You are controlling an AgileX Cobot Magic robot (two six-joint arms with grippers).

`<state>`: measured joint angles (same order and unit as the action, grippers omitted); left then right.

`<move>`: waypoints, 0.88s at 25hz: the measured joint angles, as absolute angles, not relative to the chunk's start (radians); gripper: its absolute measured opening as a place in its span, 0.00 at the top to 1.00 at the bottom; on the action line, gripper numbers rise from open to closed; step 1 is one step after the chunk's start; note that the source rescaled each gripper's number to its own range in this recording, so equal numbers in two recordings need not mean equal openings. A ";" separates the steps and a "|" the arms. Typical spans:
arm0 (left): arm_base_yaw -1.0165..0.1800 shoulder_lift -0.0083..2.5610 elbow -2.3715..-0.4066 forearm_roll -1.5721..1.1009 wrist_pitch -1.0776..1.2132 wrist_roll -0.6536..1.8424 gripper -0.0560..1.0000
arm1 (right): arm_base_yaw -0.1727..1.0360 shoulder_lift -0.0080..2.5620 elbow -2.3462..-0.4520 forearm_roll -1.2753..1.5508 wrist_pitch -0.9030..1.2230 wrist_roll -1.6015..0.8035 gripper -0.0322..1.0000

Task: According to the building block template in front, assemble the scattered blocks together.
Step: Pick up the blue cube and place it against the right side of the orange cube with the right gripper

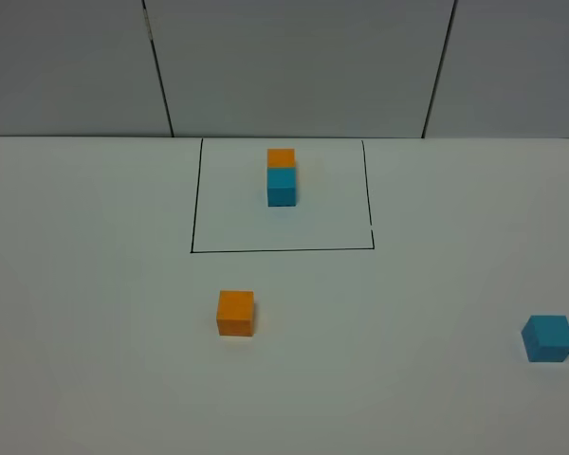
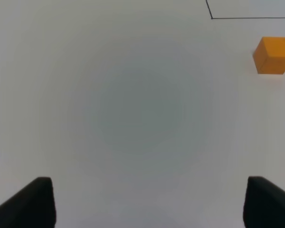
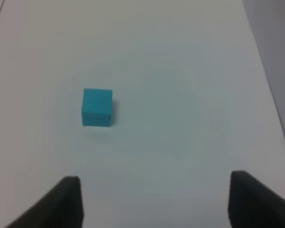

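The template, an orange cube (image 1: 281,157) joined to a teal cube (image 1: 282,186), sits inside a black outline (image 1: 283,250) at the back middle of the white table. A loose orange cube (image 1: 235,313) (image 2: 273,55) lies in front of the outline, and a loose teal cube (image 1: 548,338) (image 3: 97,107) lies at the far right. Neither arm shows in the high view. My left gripper (image 2: 145,204) is open over bare table, well apart from the orange cube. My right gripper (image 3: 154,202) is open, short of the teal cube, with nothing between its fingers.
The white table (image 1: 95,284) meets a grey panelled wall (image 1: 294,66) at the back. In the right wrist view the table's edge (image 3: 266,71) runs along the right side, well away from the teal cube.
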<state>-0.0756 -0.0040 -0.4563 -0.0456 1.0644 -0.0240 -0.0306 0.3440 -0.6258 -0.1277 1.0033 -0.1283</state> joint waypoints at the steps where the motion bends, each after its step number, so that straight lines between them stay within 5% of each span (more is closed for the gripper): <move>1: -0.076 -0.004 -0.456 -0.046 1.064 -0.024 0.02 | -0.031 0.409 -0.645 -0.129 0.999 -0.185 0.26; 10: -0.076 -0.004 -0.456 -0.046 1.064 -0.022 0.02 | -0.031 0.989 -0.834 -0.161 0.982 -0.564 0.02; 22: -0.076 -0.004 -0.456 -0.042 1.064 -0.022 0.02 | 0.091 1.407 -0.852 -0.336 0.880 -0.755 0.00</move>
